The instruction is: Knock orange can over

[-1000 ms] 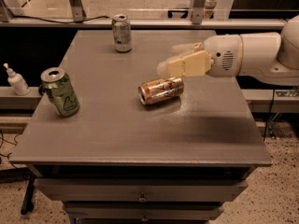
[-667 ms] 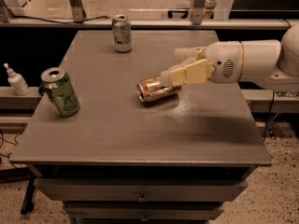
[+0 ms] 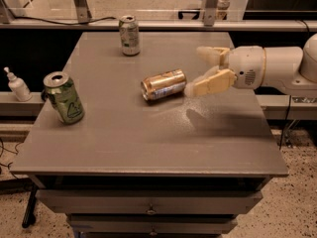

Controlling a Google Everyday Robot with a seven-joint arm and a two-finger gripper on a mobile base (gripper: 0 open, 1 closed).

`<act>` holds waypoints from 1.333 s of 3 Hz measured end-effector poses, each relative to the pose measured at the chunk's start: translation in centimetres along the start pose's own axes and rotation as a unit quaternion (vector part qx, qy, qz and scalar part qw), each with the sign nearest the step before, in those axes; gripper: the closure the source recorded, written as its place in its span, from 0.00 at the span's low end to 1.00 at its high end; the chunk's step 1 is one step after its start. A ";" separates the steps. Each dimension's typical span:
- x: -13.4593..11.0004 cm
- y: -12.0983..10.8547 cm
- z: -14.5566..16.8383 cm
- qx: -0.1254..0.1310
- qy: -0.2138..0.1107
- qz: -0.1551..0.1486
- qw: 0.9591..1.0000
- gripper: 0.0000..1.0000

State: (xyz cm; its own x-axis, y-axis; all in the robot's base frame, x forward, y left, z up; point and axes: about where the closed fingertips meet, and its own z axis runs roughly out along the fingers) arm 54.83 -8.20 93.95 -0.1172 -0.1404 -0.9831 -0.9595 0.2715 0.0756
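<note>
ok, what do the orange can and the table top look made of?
Orange can, lying on its side: likely thin metal, glossy orange-gold with bright highlights. Table top: matte grey, probably laminate or painted; uncertain. Gripper sits open close beside the can.

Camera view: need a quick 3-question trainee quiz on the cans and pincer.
1. True or false: the orange can stands upright on the table.
2. Where is the pincer? A) over the table's left edge B) just right of the orange can, open C) below the tabletop
3. How many cans stand upright?
Key: 1 false, it lies on its side. 2 B. 3 two: the green can and the silver-white can.
</note>
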 end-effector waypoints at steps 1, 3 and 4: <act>0.4 -2.7 -1.5 0.009 0.003 -0.052 0.999 0.00; 0.8 -6.5 -4.1 0.008 0.037 -0.120 0.992 0.00; 0.8 -6.5 -4.1 0.008 0.037 -0.120 0.992 0.00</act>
